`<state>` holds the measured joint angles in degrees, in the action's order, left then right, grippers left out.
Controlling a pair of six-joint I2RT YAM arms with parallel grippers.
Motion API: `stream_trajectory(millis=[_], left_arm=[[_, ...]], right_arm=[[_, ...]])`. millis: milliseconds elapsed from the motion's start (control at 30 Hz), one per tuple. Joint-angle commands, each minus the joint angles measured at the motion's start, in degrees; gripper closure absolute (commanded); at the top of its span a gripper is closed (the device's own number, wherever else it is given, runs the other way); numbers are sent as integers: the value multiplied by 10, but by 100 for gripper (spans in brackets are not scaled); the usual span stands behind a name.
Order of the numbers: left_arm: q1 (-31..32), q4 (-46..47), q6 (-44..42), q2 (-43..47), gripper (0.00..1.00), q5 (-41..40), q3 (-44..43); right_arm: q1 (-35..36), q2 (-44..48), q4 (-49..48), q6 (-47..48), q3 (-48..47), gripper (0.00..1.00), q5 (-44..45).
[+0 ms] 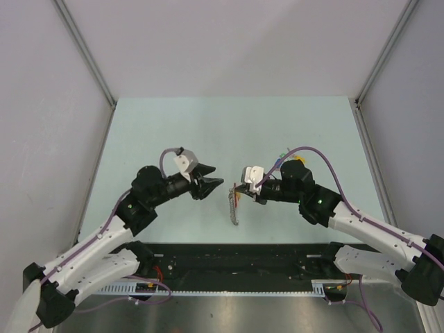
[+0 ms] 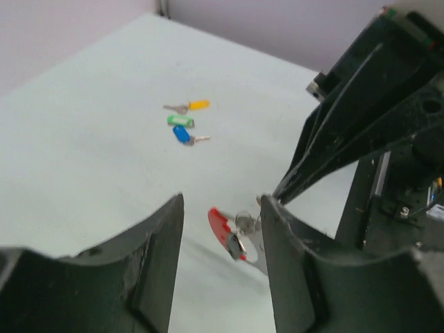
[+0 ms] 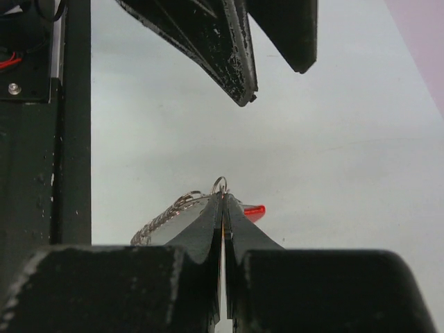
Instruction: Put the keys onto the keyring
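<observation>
The keyring [image 3: 255, 211] — a red loop with a silvery chain trailing from it — is pinched at its small metal ring between the closed fingertips of the right hand [image 3: 222, 201], over the middle of the bench [image 1: 208, 125]. The left hand [image 1: 211, 184] faces it from just beside, fingers apart and holding nothing. Three keys [image 2: 184, 121] — yellow, green and blue heads — lie together on the bench, well apart from both hands.

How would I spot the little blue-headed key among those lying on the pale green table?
On the pale green tabletop, three tiny metal keys lie in a short row. In the left wrist view, the blue-headed key is nearest, beside the green-headed key, with the yellow-headed key farthest. Its blue head and right-pointing silvery blade set it apart.
</observation>
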<state>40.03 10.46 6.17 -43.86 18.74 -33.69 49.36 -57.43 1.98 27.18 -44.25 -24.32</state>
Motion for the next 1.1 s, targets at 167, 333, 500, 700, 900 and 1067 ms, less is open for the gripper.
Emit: stream_trajectory(millis=[167, 333, 500, 700, 900, 1067], left_arm=[[-13, -266, -226, -114, 46, 233, -153], [-12, -298, -257, -164, 52, 280, -172], [-10, -322, -292, -194, 55, 292, -196], [-8, -341, -331, -226, 60, 290, -218], [-2, -352, -343, -256, 65, 299, -233], [4, -354, -345, -267, 67, 304, -233]], right_arm=[[-2, 7, 23, 31, -28, 100, -21], [-1, 10, 29, 33, -29, 100, -27], [-1, 10, 29, 34, -29, 100, -35], [0, 9, 33, 36, -30, 100, -42], [2, 8, 34, 37, -30, 100, -43], [2, 9, 34, 37, -31, 100, -43]])
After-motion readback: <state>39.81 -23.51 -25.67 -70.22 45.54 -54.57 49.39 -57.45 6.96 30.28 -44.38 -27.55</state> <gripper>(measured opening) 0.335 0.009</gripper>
